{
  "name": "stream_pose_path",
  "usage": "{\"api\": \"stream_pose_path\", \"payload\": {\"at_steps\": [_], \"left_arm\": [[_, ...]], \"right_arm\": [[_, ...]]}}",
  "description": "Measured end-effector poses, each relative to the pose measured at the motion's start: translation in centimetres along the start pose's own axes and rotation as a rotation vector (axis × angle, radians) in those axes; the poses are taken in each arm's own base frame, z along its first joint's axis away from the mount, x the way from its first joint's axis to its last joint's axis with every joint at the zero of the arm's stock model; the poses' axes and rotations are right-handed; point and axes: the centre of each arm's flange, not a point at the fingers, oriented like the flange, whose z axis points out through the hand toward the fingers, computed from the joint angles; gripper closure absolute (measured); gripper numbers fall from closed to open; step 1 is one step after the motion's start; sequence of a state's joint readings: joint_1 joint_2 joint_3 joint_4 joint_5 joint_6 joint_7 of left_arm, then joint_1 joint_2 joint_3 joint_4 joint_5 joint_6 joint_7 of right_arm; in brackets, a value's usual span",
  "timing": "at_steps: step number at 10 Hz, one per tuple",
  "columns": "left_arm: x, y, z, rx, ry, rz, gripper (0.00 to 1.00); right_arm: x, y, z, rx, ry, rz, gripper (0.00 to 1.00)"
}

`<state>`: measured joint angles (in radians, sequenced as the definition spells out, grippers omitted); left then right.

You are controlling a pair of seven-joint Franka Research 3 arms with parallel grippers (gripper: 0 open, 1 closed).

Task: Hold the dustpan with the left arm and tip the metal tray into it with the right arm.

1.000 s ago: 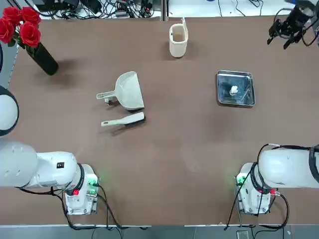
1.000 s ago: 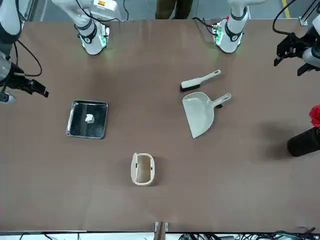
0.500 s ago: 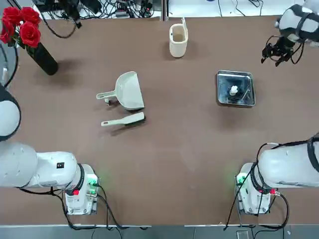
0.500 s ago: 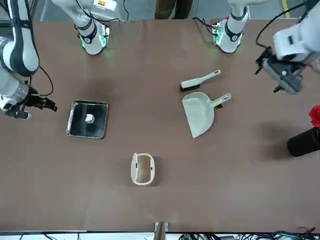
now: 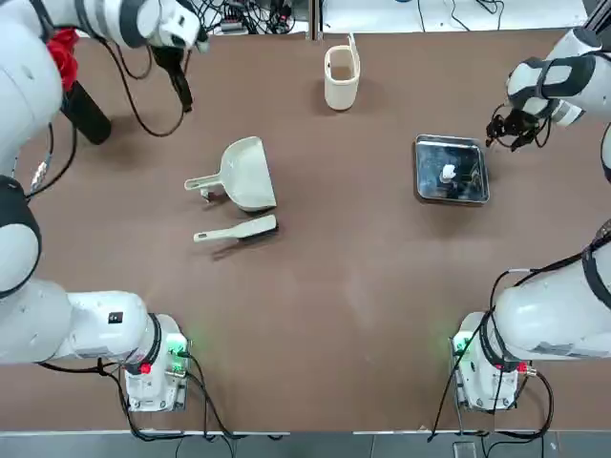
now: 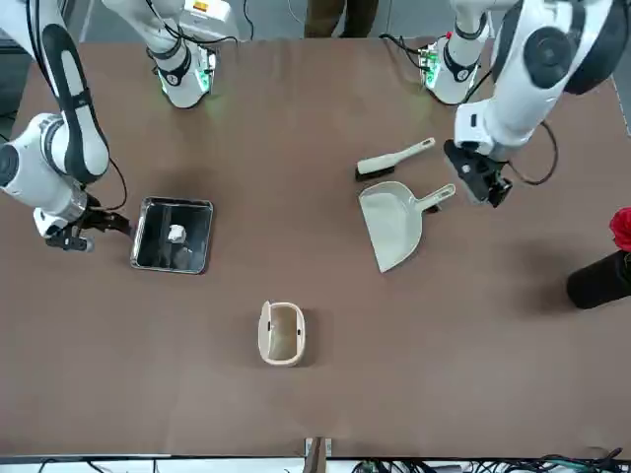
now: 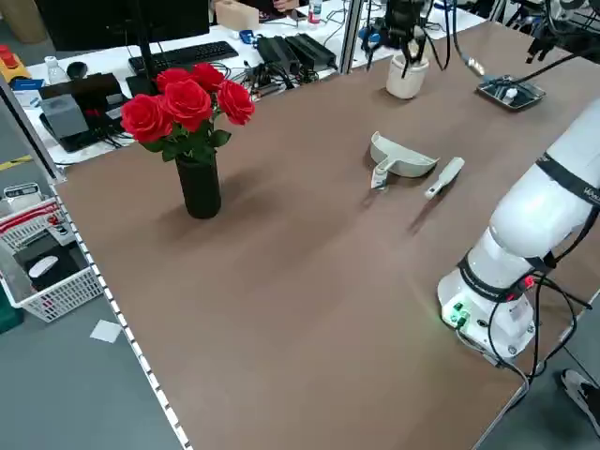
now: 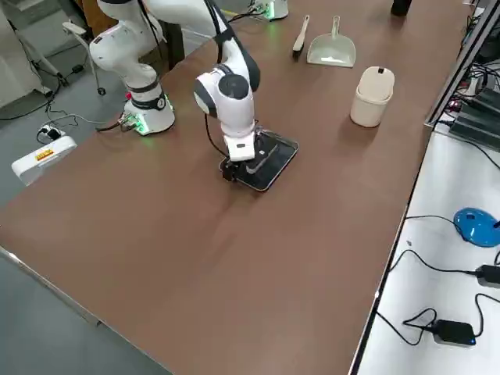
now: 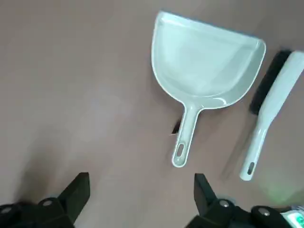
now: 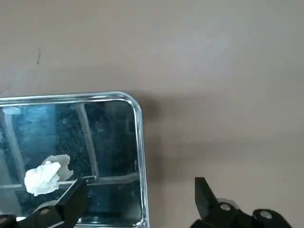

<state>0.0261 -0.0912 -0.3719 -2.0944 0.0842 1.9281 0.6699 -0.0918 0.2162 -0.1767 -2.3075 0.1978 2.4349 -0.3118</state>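
Overhead, the left gripper (image 9: 141, 197) hangs with fingers apart and nothing between them; the dustpan (image 5: 250, 175) lies toward its five o'clock, the brush (image 5: 239, 230) beyond. The right gripper (image 10: 141, 202), also spread and unladen, hovers with the metal tray (image 5: 452, 181) at its eight o'clock, holding a crumpled white piece (image 10: 42, 178).

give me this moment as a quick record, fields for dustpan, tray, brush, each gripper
dustpan: on the table, empty, handle free
metal tray: flat on the table, crumpled white piece inside
hand brush: beside the dustpan, not touching it
left gripper: open, above the table on the dustpan's handle side
right gripper: open, over the tray's edge, holding nothing
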Motion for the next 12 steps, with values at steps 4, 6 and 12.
{"api": "stream_pose_path", "payload": {"at_steps": [4,6,12], "left_arm": [[0.4,2.4,9.5,-0.027,-0.067,0.129,0.06],[-0.6,3.9,13.7,-0.025,-0.045,0.150,0.07],[-0.4,5.1,19.1,-0.030,-0.006,0.194,0.11]], "right_arm": [[-0.3,0.9,4.6,0.083,0.007,-0.056,0.08],[-0.4,1.2,5.8,0.078,0.005,-0.069,0.17],[-0.7,1.4,7.0,0.096,0.001,-0.054,0.55]]}}
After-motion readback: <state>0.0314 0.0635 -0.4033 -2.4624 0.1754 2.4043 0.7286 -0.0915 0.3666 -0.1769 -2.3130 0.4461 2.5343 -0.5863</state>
